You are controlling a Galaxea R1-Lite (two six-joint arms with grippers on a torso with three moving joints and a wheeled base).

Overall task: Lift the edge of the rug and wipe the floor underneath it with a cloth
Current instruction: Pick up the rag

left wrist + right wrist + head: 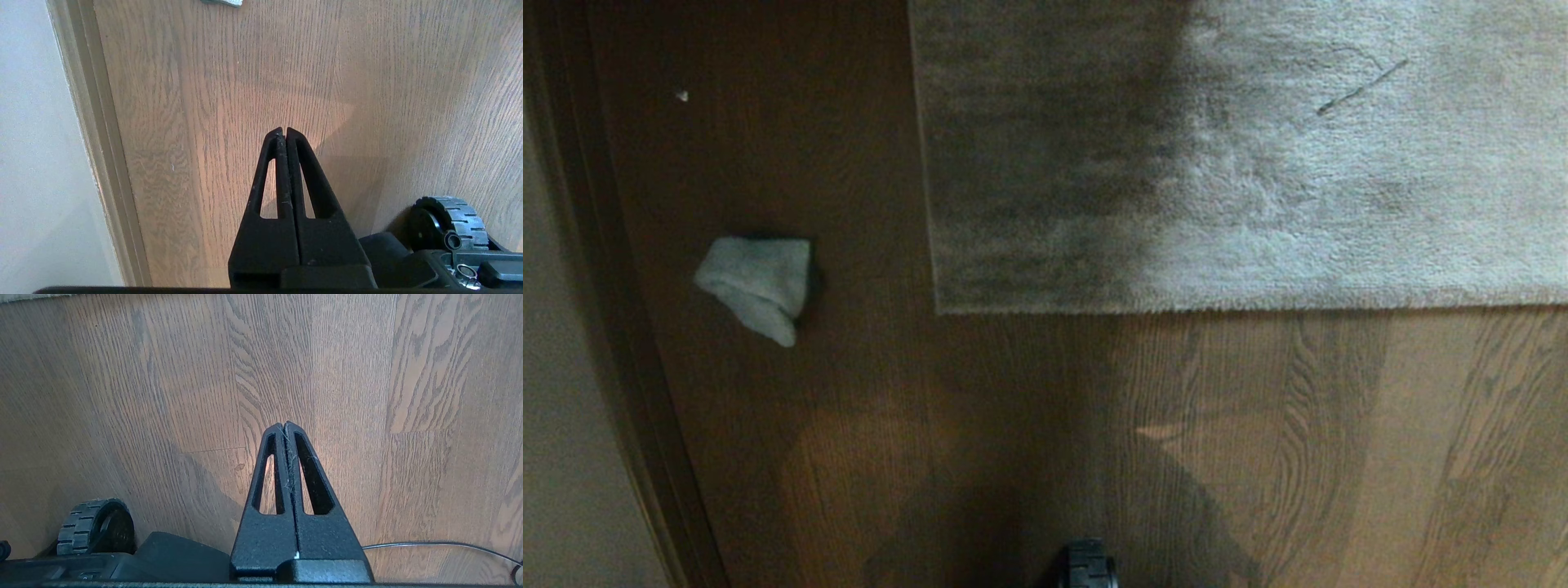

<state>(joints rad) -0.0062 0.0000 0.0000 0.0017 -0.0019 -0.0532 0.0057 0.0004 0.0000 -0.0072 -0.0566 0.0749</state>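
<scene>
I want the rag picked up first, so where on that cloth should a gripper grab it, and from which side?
Judging by its pose, come straight down on the cloth and pinch its bunched, thicker upper part; it lies crumpled on bare floor, left of the rug edge, with nothing crowding it.

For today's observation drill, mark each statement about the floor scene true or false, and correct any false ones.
1. The cloth lies on the rug. False: it lies on the bare floor, left of the rug edge.
2. The left gripper is shut and empty. True.
3. The right gripper holds the cloth. False: it is shut on nothing, over the floor.
4. The rug lies flat, not lifted. True.
5. A wheel shows in the right wrist view. True.
</scene>
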